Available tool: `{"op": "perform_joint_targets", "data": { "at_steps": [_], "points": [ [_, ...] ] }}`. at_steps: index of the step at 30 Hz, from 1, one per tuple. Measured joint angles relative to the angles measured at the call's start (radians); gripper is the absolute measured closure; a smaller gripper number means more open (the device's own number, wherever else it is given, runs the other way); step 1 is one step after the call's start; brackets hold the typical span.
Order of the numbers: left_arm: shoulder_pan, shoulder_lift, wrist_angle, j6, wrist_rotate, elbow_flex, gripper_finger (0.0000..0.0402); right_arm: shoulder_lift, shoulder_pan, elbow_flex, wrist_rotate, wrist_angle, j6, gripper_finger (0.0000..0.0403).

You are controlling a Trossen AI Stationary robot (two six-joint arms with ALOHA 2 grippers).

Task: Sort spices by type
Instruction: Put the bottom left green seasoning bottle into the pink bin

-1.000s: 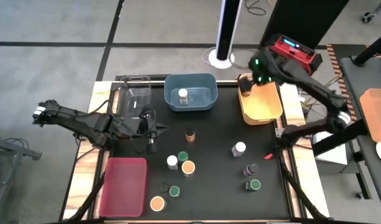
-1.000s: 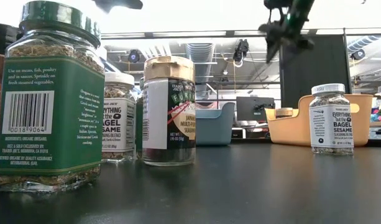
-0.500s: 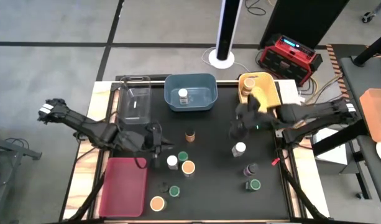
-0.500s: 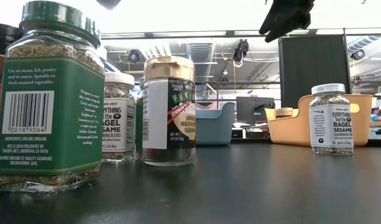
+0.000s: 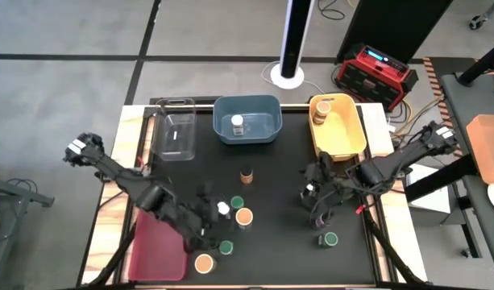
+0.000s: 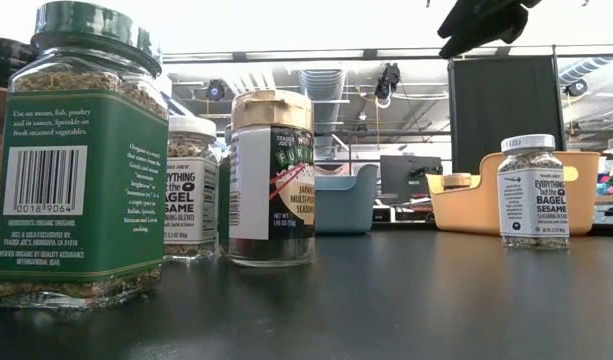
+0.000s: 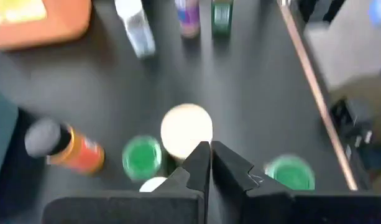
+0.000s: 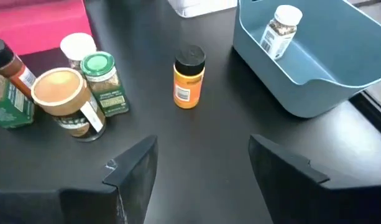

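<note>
Right gripper (image 5: 317, 193) spread wide and holding nothing, hanging over the white-lidded jar (image 5: 310, 192) toward the worktop's right edge. Left gripper (image 5: 205, 211) clenched on nothing, poised among the jars (image 5: 243, 216) clustered near the front edge, beside the red bin (image 5: 154, 242) at the front-left corner. One jar (image 5: 238, 123) inside the blue bin (image 5: 247, 105) at the back edge, another (image 5: 321, 108) in the yellow bin (image 5: 343, 143) at the back-right corner.

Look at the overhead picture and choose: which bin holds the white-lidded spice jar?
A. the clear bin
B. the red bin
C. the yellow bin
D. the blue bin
D: the white-lidded jar stands inside the blue bin; the right wrist view shows it there too.
</note>
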Motion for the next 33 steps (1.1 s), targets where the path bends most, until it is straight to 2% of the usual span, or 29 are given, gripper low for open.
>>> {"op": "perform_joint_targets", "data": {
  "at_steps": [7,12,16,22,29,33],
  "points": [
    [-0.017,0.132,-0.163,-0.052,0.037,0.119,0.0402,0.001,0.013,-0.003,0.001,-0.001,0.002,0.016],
    [-0.017,0.173,-0.174,-0.036,0.085,0.135,0.0394,0.001,0.012,-0.004,0.002,0.0,-0.002,0.0168],
    [-0.018,0.187,-0.158,-0.035,0.122,0.135,0.0366,0.001,0.012,-0.008,0.002,0.002,-0.003,0.0169],
    [-0.018,0.211,-0.129,-0.09,0.181,0.136,0.0281,0.009,0.012,-0.012,0.006,0.002,-0.005,0.0158],
    [-0.019,0.239,-0.126,-0.119,0.181,0.136,0.0147,0.012,0.012,-0.012,0.008,0.002,-0.005,0.0142],
    [-0.018,0.24,-0.108,-0.098,0.186,0.136,0.0093,0.012,0.012,-0.012,0.008,0.001,-0.005,0.0135]
  ]
}}
